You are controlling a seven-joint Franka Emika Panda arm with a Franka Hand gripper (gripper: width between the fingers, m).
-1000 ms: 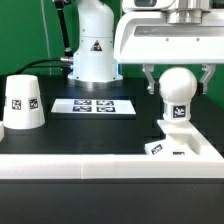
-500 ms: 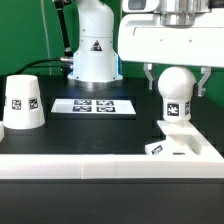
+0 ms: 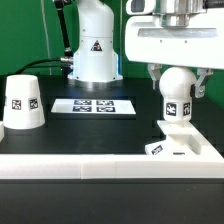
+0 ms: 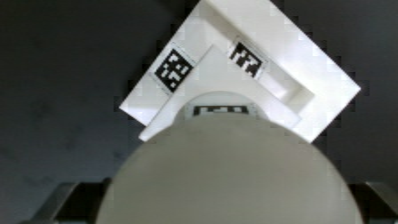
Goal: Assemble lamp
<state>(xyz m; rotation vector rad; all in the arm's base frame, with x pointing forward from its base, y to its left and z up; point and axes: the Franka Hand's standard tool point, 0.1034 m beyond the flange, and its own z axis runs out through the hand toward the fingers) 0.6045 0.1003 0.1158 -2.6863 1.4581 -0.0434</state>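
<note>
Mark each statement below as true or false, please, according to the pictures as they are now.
1. The bulb stands upright on the base. True.
2. The shade sits on top of the bulb. False: it stands on the table, wide end down, at the exterior view's left, far from the bulb.
3. The claw reaches down around the bulb from above. True; whether it presses the bulb cannot be told.
4. The base rests on the marker board. False: the marker board lies flat between shade and base and carries nothing.
</note>
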